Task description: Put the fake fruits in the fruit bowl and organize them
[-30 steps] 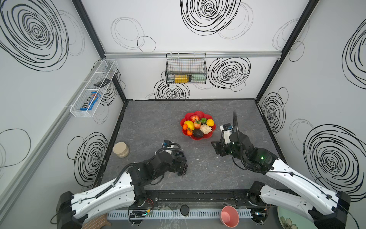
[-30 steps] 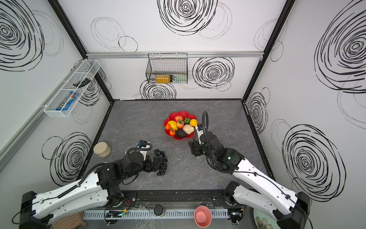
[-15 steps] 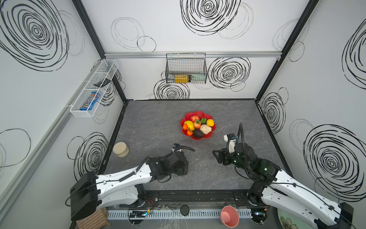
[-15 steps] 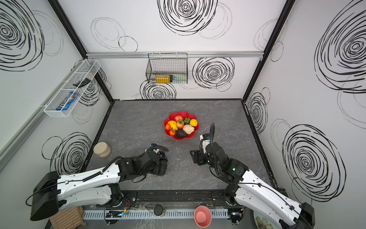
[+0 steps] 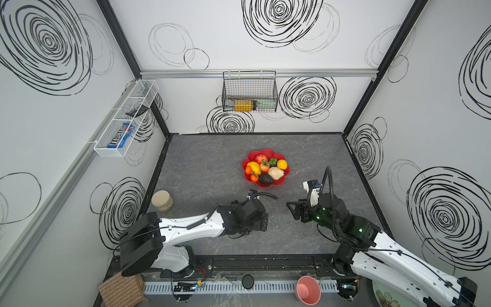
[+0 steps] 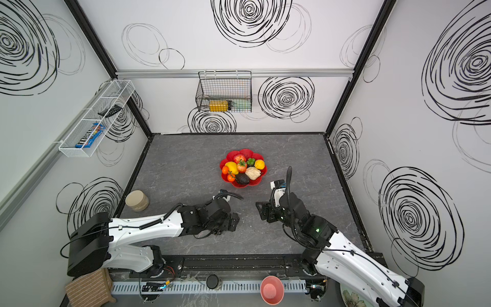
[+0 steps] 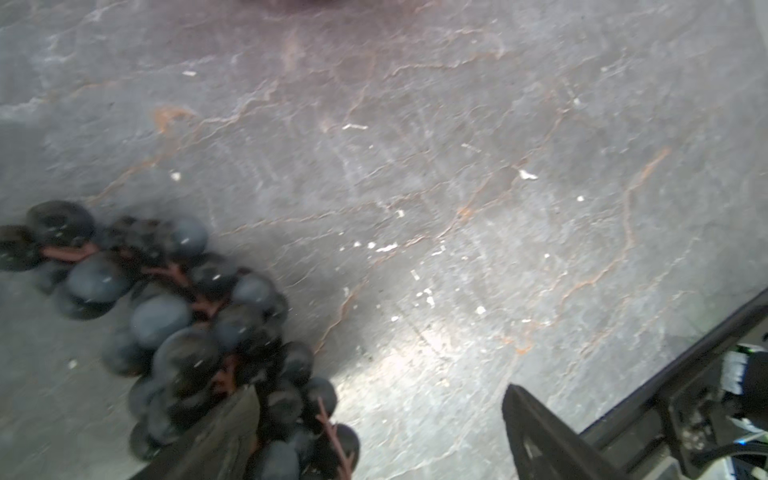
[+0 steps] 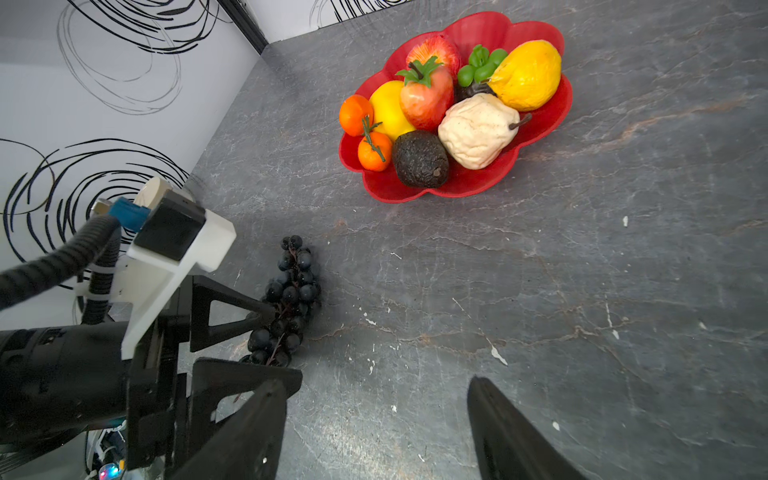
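Grape bunch (image 8: 291,293): dark, dusty-blue berries, reddish-brown stems.

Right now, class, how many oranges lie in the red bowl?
2. One orange sits beside the lemon; the other orange lies next to the avocado. More could hide underneath.

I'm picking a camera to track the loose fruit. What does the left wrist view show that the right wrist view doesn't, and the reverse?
Left wrist only: little, just a blurred close-up of the dark plastic grape bunch. Right wrist only: the glossy red flower-shaped bowl holding the other plastic fruits, plus the left gripper seen from outside, open, one end of the bunch between its fingers. Both: that bunch lying on the grey marbled tabletop.
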Motion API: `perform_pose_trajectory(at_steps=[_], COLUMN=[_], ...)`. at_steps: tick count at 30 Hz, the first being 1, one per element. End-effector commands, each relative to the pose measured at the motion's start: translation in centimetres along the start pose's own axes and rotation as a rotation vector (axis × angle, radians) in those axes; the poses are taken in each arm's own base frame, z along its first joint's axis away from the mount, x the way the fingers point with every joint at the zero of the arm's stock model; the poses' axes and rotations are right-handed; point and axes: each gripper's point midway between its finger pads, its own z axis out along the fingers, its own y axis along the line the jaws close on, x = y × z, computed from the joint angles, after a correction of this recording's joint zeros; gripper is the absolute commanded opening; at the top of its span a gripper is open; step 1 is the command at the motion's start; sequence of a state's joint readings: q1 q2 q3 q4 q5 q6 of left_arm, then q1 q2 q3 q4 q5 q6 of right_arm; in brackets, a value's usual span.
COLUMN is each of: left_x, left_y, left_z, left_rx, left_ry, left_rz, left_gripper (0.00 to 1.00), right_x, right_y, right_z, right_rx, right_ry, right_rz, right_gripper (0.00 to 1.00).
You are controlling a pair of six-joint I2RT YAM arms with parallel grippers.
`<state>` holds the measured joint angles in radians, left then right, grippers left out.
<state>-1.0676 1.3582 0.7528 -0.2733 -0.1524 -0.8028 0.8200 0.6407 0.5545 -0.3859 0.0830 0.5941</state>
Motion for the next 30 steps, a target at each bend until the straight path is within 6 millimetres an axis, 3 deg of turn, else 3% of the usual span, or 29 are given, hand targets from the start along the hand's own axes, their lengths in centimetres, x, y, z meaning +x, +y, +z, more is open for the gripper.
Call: perform_pose_trajectory(at_steps=[1, 6, 16, 18, 22, 25, 30], left_x=[-1.9, -2.5, -1.3, -0.8, -0.1, -0.1, -0.1], left_y=[-2.8, -1.7, 4.7, 5.9, 8.3, 9.6, 11.1], left_z=[-0.7, -2.4, -4.6, -4.6, -5.1, -5.7, -6.3], left_rx=[0.095, 0.082, -0.019, -0.027, -0.025, -0.012, 0.007], left_ry=[-0.06, -0.111, -0.138, -0.131, -0.163, -0.204, -0.258], left_rz=[0.022, 0.016, -0.088, -0.112, -0.177, -0.223, -0.28], left_gripper=[0.96, 0.96, 0.96, 0.97, 0.98, 0.99, 1.0], right_x=[0.7, 1.5, 4.2, 5.0, 7.2, 9.1, 11.7], right_y=[-0.4, -0.4, 1.4, 2.3, 6.2, 8.9, 11.9], right_z=[0.3, 0.7, 2.1, 2.4, 3.1, 3.8, 5.6], right_rx=[0.01, 0.0, -0.08, -0.102, -0.208, -0.249, -0.241], right_ry=[0.016, 0.044, 0.158, 0.177, 0.22, 0.265, 0.373], right_rz=[0.004, 0.019, 0.032, 0.032, 0.006, -0.039, -0.094], right_gripper=[0.74, 0.74, 0.69, 0.67, 0.58, 0.54, 0.48])
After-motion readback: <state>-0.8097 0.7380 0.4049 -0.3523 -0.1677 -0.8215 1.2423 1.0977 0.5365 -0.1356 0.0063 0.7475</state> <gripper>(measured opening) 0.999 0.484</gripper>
